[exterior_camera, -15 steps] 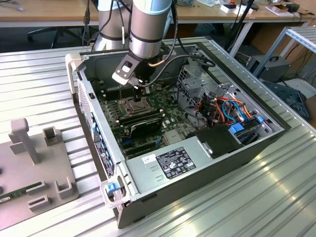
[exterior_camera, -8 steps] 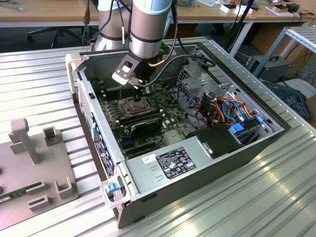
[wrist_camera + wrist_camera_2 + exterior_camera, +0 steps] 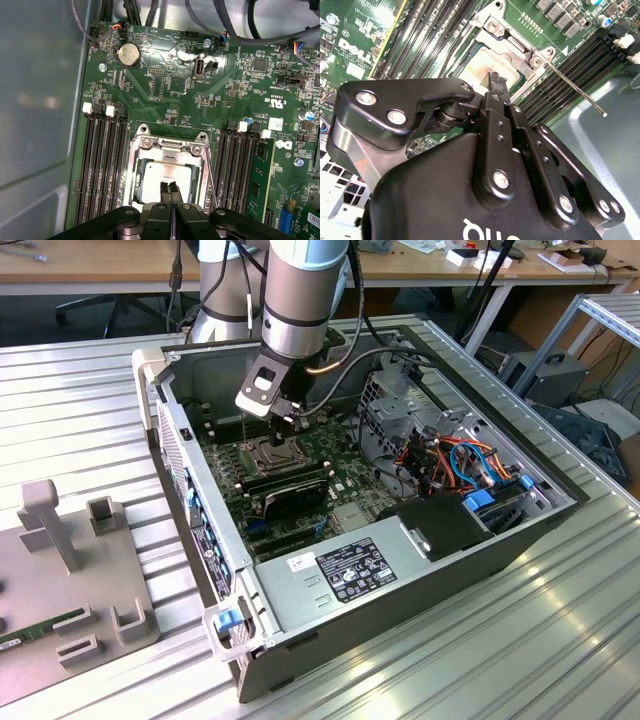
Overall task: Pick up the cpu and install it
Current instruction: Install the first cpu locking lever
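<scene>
The cpu (image 3: 159,173), a silver-grey square, lies flat inside the open socket, ringed by the socket's metal frame (image 3: 170,144). My gripper (image 3: 168,187) is shut, its two black fingertips pressed together with nothing between them, right over the cpu's face. In the second wrist view the fingertips (image 3: 493,79) point down at the cpu (image 3: 487,64), and the socket frame (image 3: 512,44) lies just beyond it. Whether they touch the chip I cannot tell. In the exterior view the gripper (image 3: 285,426) hangs inside the computer case just above the socket (image 3: 270,452).
Black memory slots (image 3: 102,165) flank the socket and a green memory stick (image 3: 260,180) stands nearby. The thin socket lever (image 3: 576,90) stands upright. The case holds a power supply (image 3: 340,575) and cable bundles (image 3: 450,455). A grey fixture (image 3: 60,570) sits at the exterior view's left.
</scene>
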